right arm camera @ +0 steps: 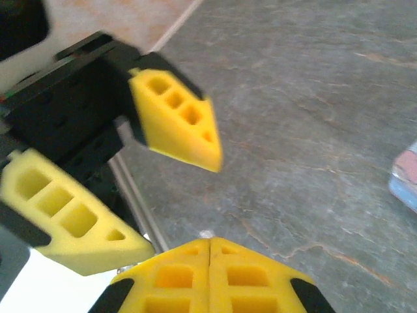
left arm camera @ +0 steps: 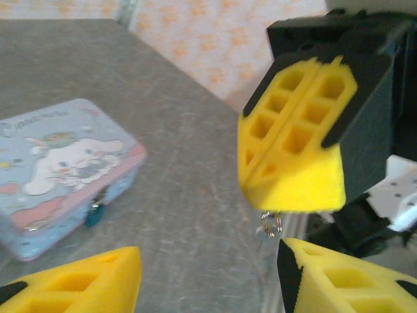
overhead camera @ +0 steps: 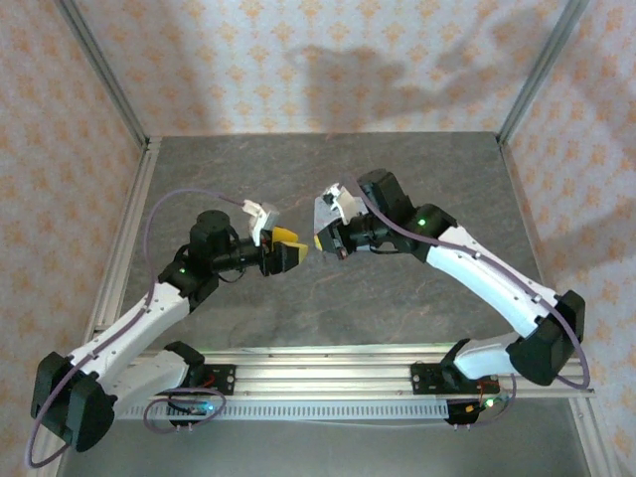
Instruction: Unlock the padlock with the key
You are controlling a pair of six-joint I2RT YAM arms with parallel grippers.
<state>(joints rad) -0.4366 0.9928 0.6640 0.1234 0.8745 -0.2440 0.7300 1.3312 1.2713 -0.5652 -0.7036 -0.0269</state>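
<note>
OP: How far along is the unlock?

ENG: Early, by my read. Your two arms meet nose to nose in the air above the table (overhead camera: 328,179). The cartoon-printed tin (left arm camera: 65,163) sits flat on the table with its lid down. Your left gripper (left arm camera: 208,261) has its fingers wide apart with nothing between them. Your right gripper (right arm camera: 208,244) has its fingers pressed together. A small metal piece with a ring hangs from their tip, and I take that for the key (left arm camera: 270,225). The padlock (left arm camera: 96,214) hangs at the tin's front edge, well apart from the key. It's too small to tell if the shackle is latched.

OP: What's left?

ENG: Nearly all of it, I'd judge. You have the key in the right gripper, but it isn't at the padlock, inserted or turned. This could be a handover between the grippers, but that's a guess.

OP: Any writing?

ENG: There's one line of script along the lid's edge, above a white long-eared cartoon figure. It's too blurred to read. I can't read a brand or label anywhere else.
</note>
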